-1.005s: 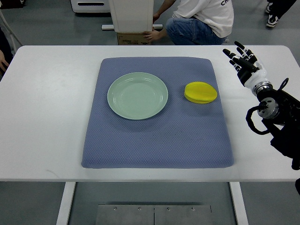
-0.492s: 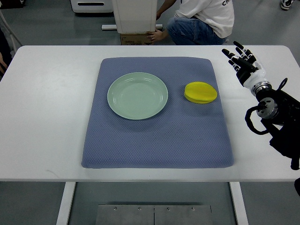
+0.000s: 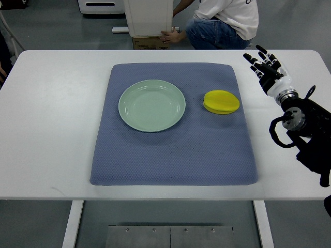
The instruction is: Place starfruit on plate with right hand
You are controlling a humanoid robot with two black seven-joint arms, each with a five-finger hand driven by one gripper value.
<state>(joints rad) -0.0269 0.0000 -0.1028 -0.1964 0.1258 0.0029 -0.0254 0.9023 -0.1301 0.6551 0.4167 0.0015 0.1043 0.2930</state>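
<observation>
Yellow starfruit (image 3: 221,102) is untouched right of centre; right hand (image 3: 267,68), fingers splayed and empty, must be lowered onto it before the plate (image 3: 151,105).

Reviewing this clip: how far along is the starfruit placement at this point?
Nothing looks done yet. The yellow starfruit lies on the blue mat, right of the plate, which holds nothing. The right robot hand hovers over the table beyond the mat's right edge, fingers spread, holding nothing. Left to do: reach, grasp, carry to the plate, release.
</observation>
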